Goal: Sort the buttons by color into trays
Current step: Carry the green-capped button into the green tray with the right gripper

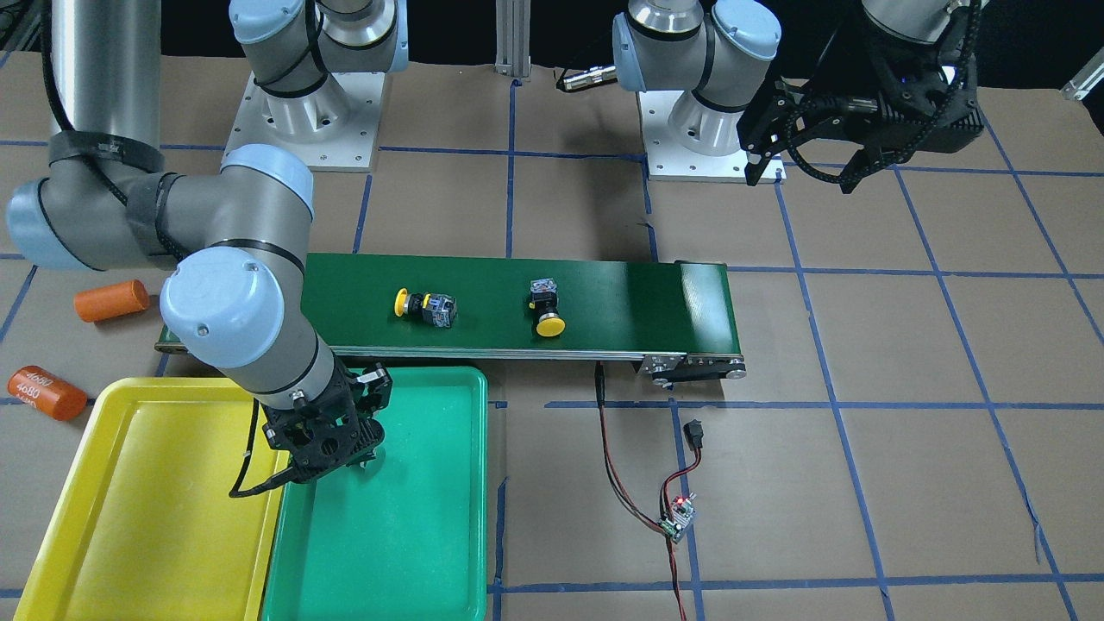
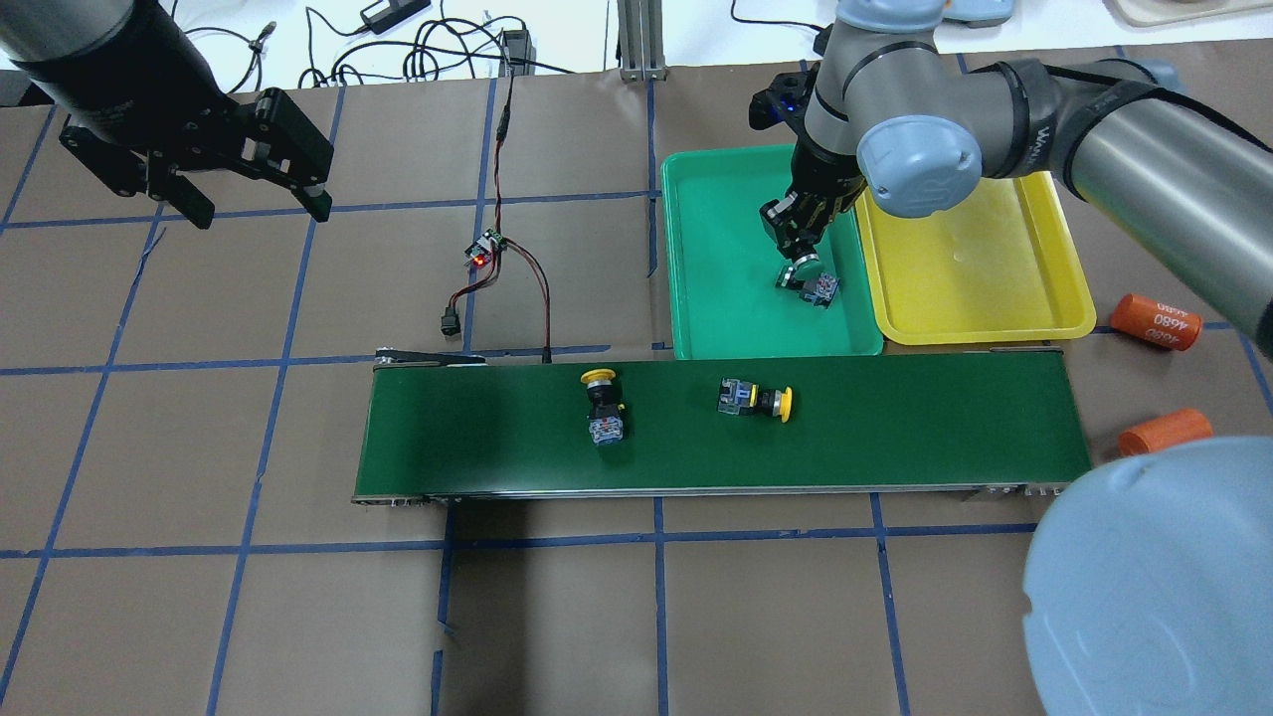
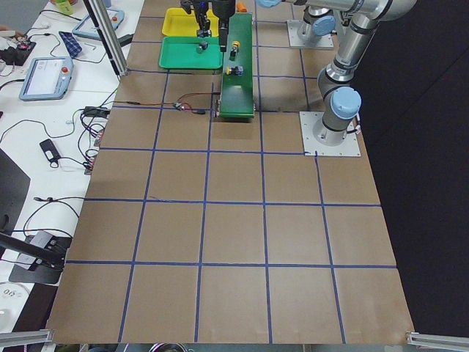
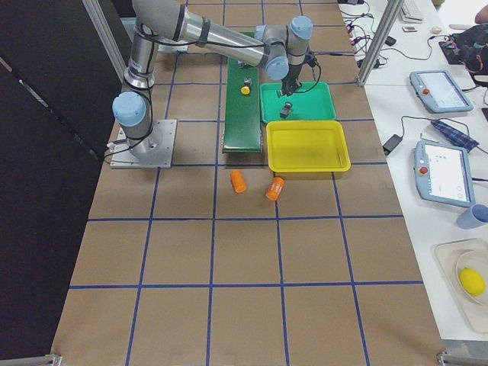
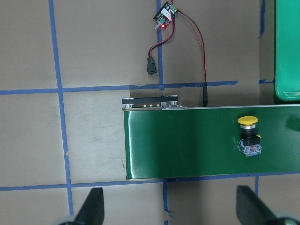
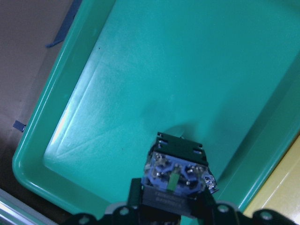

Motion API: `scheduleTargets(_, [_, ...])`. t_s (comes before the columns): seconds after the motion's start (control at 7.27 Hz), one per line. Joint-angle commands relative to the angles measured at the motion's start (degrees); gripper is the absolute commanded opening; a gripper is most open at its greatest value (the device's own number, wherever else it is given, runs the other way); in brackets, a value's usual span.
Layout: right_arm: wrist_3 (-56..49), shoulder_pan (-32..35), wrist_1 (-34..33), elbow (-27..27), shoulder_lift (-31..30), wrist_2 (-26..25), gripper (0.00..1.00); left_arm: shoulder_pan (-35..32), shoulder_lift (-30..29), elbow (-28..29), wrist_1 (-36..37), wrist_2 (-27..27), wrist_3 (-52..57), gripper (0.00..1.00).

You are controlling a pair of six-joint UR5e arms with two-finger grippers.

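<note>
Over the green tray [image 2: 716,298], close to the side that meets the yellow tray [image 2: 955,268], our right claw [image 2: 798,261] is clamped on a green button [image 6: 176,171]. We hold it low above the tray floor, and we cannot tell whether it touches. We judge this drop to be nearly done. A yellow button [image 2: 602,403] and a second yellow button [image 2: 756,400] lie on their sides on the belt [image 2: 895,428], well apart, not yet sorted. We see no other green button. Our left claw [image 2: 259,204] hangs with its fingers apart above the desk [image 2: 149,447], away from the belt.
</note>
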Motion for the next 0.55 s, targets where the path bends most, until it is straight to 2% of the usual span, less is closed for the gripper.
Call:
scheduleTargets(0.0, [-0.03,0.16,1.78,-1.23,0.92,-0.44,0.86,0.0,0.03,0.0,0.0,0.0,-0.08,1.0])
scheduleTargets(0.14, [-0.03,0.08,1.96,-1.14,0.83,-0.35,1.0,0.0,0.12,0.0,0.0,0.0,0.01,1.0])
scheduleTargets(0.41, [-1.6,-0.28,4.49,-0.53,-1.52,-0.27,1.0,0.0,0.12,0.0,0.0,0.09,0.01,1.0])
